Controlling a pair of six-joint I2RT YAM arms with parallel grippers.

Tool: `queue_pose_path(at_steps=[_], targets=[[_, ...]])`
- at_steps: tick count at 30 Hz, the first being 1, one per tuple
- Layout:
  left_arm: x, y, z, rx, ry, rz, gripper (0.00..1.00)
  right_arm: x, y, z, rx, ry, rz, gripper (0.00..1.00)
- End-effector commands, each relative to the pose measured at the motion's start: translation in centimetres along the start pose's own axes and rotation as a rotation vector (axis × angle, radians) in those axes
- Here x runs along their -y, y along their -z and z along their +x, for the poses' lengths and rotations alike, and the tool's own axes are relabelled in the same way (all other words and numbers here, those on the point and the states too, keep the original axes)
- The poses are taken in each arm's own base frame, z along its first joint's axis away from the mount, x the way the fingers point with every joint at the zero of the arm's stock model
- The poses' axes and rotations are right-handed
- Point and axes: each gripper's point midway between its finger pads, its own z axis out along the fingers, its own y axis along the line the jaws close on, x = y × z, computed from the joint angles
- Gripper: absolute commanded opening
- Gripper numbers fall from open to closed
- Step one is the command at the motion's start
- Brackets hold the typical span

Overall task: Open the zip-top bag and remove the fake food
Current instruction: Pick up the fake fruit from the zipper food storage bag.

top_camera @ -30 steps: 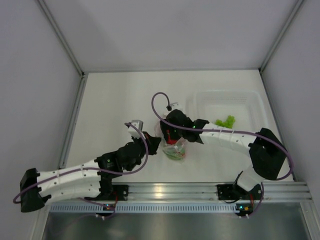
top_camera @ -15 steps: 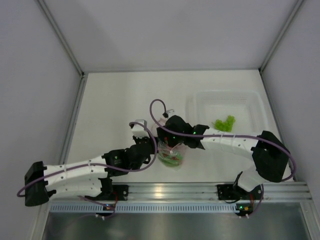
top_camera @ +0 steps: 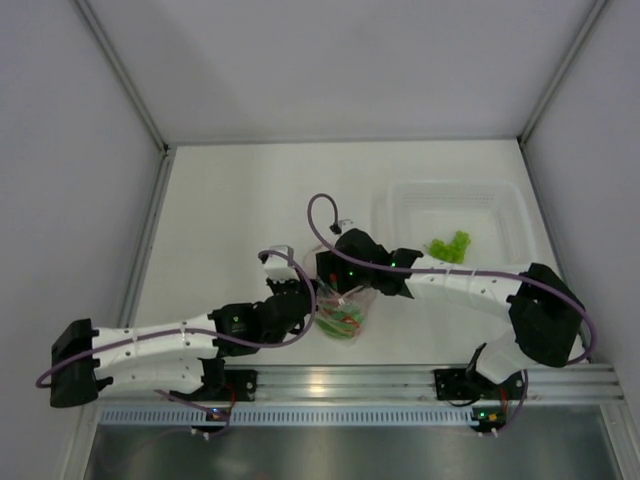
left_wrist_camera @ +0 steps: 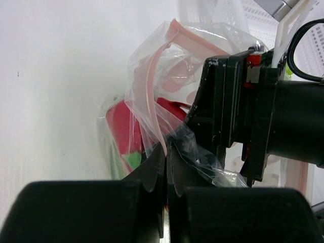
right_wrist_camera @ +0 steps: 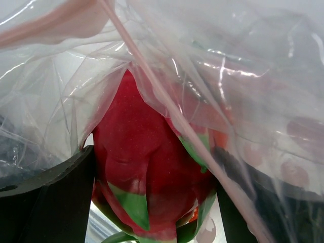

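1. Change vs. a second ago: the zip-top bag (top_camera: pixel 345 315) and both wrists sit slightly nearer the arm bases in the top view. Both arms have stayed on the bag.
2. Left pincer (left_wrist_camera: pixel 166 152): fingers together, clamped on the bag's rim at the zip strip (left_wrist_camera: pixel 195 41), which is parted and curling.
3. Right pincer (right_wrist_camera: pixel 154 172): fingers wide, one either side of the dragon fruit (right_wrist_camera: pixel 136 147). Contact looks close, but cannot tell if it presses.
4. Bag location: mid-counter (top_camera: pixel 240 200), left of the tub (top_camera: pixel 500 200). Green leafy pieces (top_camera: pixel 450 243) lie in the tub, unchanged.
5. Judgement: bag mouth appears open. Extraction of the dragon fruit is imminent, and the rest of the fake food is still bagged.
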Motion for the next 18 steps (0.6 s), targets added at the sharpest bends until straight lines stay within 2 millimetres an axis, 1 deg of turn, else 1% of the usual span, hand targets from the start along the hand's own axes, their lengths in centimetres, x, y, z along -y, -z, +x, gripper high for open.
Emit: queue_pose_path(at_steps=[1,2,3,4,5,7,8,9,10,11,12,13,14,15,16,17,18], targets=[[-0.2,0.7,-0.2,0.012,0.012,0.014,0.00,-4.4,2.1,-4.0,0.128,0.181,-0.154,0.00],[-0.5,0.9,-0.9,0.028,0.020,0.004,0.00,-4.5,2.5,-4.0,0.145,0.222,-0.164,0.00],[-0.6,1.4,-1.9,0.046,0.039,0.007,0.00,-4.3,2.9,-3.8,0.164,0.260,-0.171,0.00],[-1.0,1.6,-2.5,0.053,0.028,-0.002,0.05,-3.7,3.1,-4.0,0.180,0.315,-0.153,0.00],[-0.9,2.0,-3.9,0.076,0.050,0.008,0.12,-3.4,3.3,-4.2,0.193,0.352,-0.140,0.00],[-1.0,2.3,-5.0,0.076,0.038,0.021,0.24,-3.6,4.2,-4.8,0.217,0.454,-0.155,0.00],[-1.2,2.5,-6.5,0.097,0.051,0.017,0.46,-3.7,4.5,-4.7,0.210,0.489,-0.167,0.00],[-1.3,2.6,-7.1,0.098,0.048,0.019,0.57,-4.3,5.1,-5.5,0.227,0.524,-0.178,0.00],[-1.6,2.5,-7.7,0.095,0.045,0.015,0.68,-4.5,5.5,-5.2,0.208,0.598,-0.198,0.00],[-1.1,2.8,-8.6,0.096,0.050,0.041,0.72,-5.2,5.9,-4.9,0.196,0.636,-0.242,0.00],[-1.3,2.8,-9.0,0.092,0.031,0.043,0.77,-5.8,6.5,-5.2,0.211,0.738,-0.275,0.00],[-1.6,2.6,-10.3,0.111,0.045,0.029,0.81,-6.3,6.9,-4.7,0.199,0.779,-0.322,0.00],[-1.2,2.6,-10.4,0.087,0.039,0.056,0.81,-6.4,7.2,-4.6,0.203,0.813,-0.337,0.00],[-1.5,2.5,-10.7,0.081,0.021,0.053,0.81,-6.3,7.6,-4.6,0.215,0.884,-0.351,0.00],[-1.6,2.5,-12.0,0.094,0.028,0.054,0.81,-6.8,7.9,-4.0,0.211,0.923,-0.391,0.00],[-1.2,2.6,-12.2,0.080,0.027,0.082,0.81,-6.6,8.1,-4.0,0.219,0.944,-0.393,0.00],[-1.3,2.7,-12.6,0.076,0.022,0.088,0.81,-6.5,8.4,-3.7,0.228,1.001,-0.401,0.00]])
